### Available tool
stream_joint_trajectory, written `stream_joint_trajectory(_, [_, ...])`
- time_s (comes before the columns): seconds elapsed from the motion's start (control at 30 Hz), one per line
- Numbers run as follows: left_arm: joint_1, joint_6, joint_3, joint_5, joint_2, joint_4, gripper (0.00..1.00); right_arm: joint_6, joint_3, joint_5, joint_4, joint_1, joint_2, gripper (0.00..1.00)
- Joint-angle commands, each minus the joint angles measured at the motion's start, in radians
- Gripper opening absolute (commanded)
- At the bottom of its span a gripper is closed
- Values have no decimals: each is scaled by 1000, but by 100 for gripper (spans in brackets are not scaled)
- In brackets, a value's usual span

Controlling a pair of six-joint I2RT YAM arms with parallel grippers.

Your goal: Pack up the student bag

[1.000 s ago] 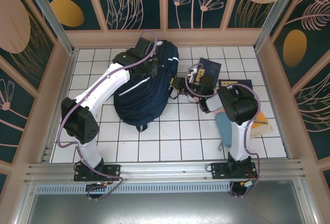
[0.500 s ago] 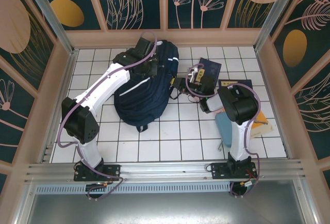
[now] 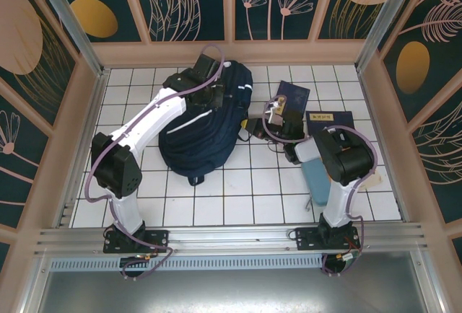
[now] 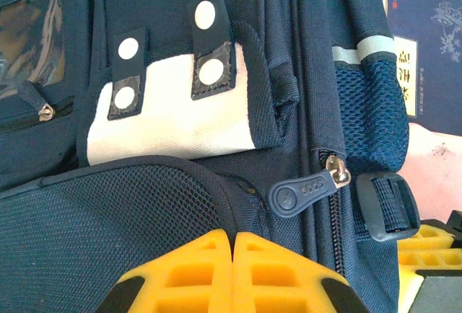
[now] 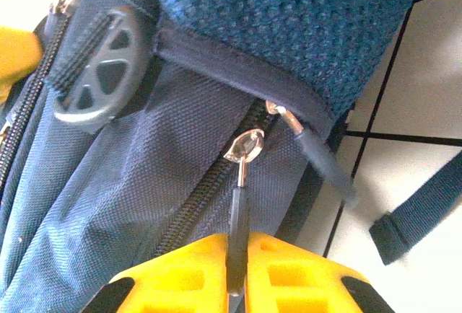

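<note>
Student bag [image 3: 209, 136]: one; booklets [image 3: 294, 95]: two | left fingers [image 4: 198, 273] closed | right fingers [image 5: 184, 280] pinching one zipper pull [image 5: 237, 212]

1. The student bag [image 3: 206, 122] lies on the table [image 3: 238, 197], toward the back.
2. One booklet [image 3: 294, 97] lies right of the bag.
3. Another booklet [image 3: 332, 120] lies further right.
4. The left gripper [image 4: 232, 262] rests on the bag.
5. The right gripper [image 5: 237, 266] is at the bag's right side, with a zipper pull [image 5: 238, 212] pinched between its fingers.
</note>
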Motion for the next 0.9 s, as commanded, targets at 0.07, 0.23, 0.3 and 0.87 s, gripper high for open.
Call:
stream_joint_trajectory(0.07, [0,-22,57,35,33,164,0,-149,-27,54,-184,43,-90,6])
stream_joint_trajectory(0.23, [1,-36,86,52,79,193,0,-186,-59,71,-242,64,-130,0])
stream_joint_trajectory(0.3, [1,-34,100,34,97,193,0,-190,-82,64,-252,73,-151,0])
stream_joint_trajectory(0.87, [1,-87,277,40,284,230,0,-417,-66,291,-651,321,-325,0])
